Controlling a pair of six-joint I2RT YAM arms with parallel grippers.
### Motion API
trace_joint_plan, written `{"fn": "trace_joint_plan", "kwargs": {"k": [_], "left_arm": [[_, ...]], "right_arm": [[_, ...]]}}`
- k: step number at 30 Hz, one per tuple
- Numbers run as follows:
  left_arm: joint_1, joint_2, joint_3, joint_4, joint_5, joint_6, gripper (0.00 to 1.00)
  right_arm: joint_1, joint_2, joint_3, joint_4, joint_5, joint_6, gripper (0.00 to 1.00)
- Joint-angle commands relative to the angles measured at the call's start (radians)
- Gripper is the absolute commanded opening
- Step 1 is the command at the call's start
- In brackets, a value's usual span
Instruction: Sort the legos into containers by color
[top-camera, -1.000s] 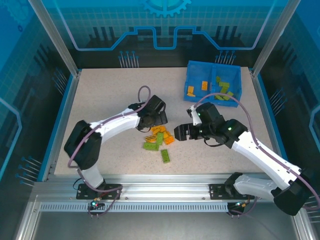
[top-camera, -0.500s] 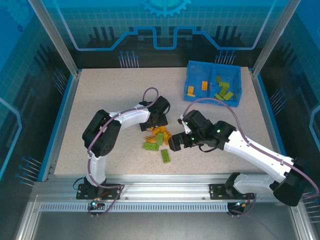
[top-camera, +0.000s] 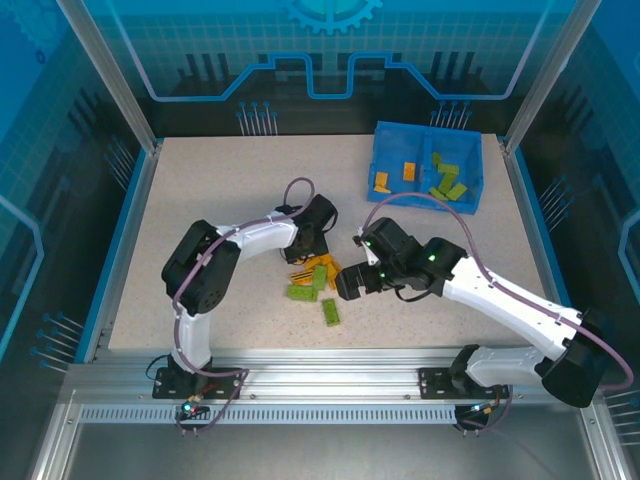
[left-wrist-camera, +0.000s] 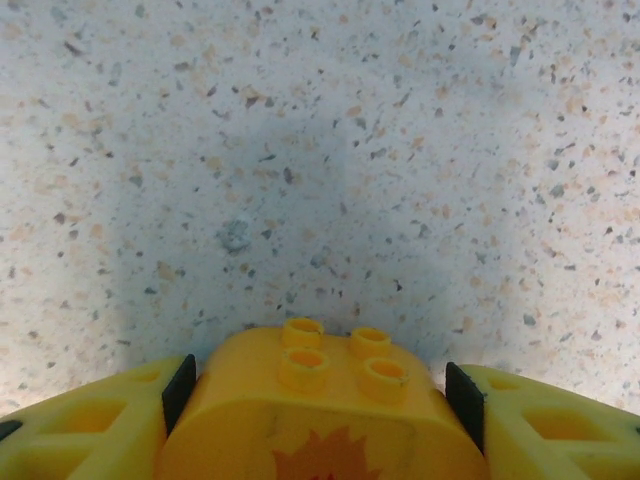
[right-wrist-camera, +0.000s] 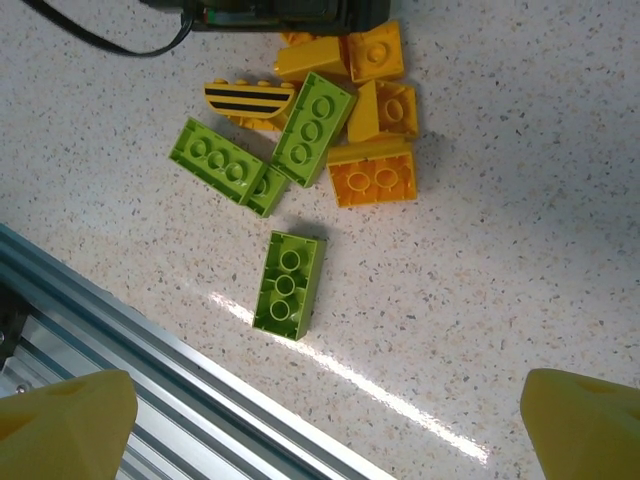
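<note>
Broadly, we see a speckled worktop (top-camera: 220, 200) carrying everything. The blue bin (top-camera: 377, 160) sits toward its far right corner, and we place all else against that bin. Its left compartment (top-camera: 393, 150) holds two orange legos (top-camera: 408, 170). Its right compartment (top-camera: 466, 152) holds several green legos (top-camera: 452, 188).

Both arms reach to a spot left of the bin and nearer to us, well apart from it. The left gripper (top-camera: 312, 250) is down at the loose pile (top-camera: 315, 278) there. Seen from its own wrist, the left gripper (left-wrist-camera: 320, 400) is partly closed around a rounded orange brick (left-wrist-camera: 300, 425) with four studs, and its black pads (left-wrist-camera: 180, 392) lie against both flanks. We cannot tell whether that brick is off the worktop.

The right gripper (top-camera: 348, 282) hangs just beside the pile, on the side toward the bin. In its wrist view the right gripper (right-wrist-camera: 320, 415) has its fingers spread wide with nothing between them.

The pile mixes both colours. Orange bricks (right-wrist-camera: 372, 178) cluster on the side toward the bin, touching one another. A long green brick (right-wrist-camera: 213, 160) and a second green brick (right-wrist-camera: 314, 128) lie on the side away from the bin. A striped yellow piece (right-wrist-camera: 250, 97) lies touching the second green brick. One lone green brick (right-wrist-camera: 288, 285) lies apart from the pile, farthest from the bin.
</note>
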Motion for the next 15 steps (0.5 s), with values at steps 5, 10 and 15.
{"fn": "trace_joint_plan", "kwargs": {"k": [5, 10, 15], "left_arm": [[-0.046, -0.188, 0.089, -0.049, -0.023, 0.098, 0.49], [-0.116, -0.137, 0.277, -0.009, -0.063, 0.238, 0.49], [-0.16, 0.049, 0.508, 0.102, -0.058, 0.41, 0.49]], "right_arm": [[0.016, -0.053, 0.043, -0.026, 0.087, 0.054, 1.0], [0.014, -0.159, 0.009, -0.049, 0.284, 0.142, 1.0], [0.01, -0.268, -0.041, -0.084, 0.405, 0.222, 1.0]]}}
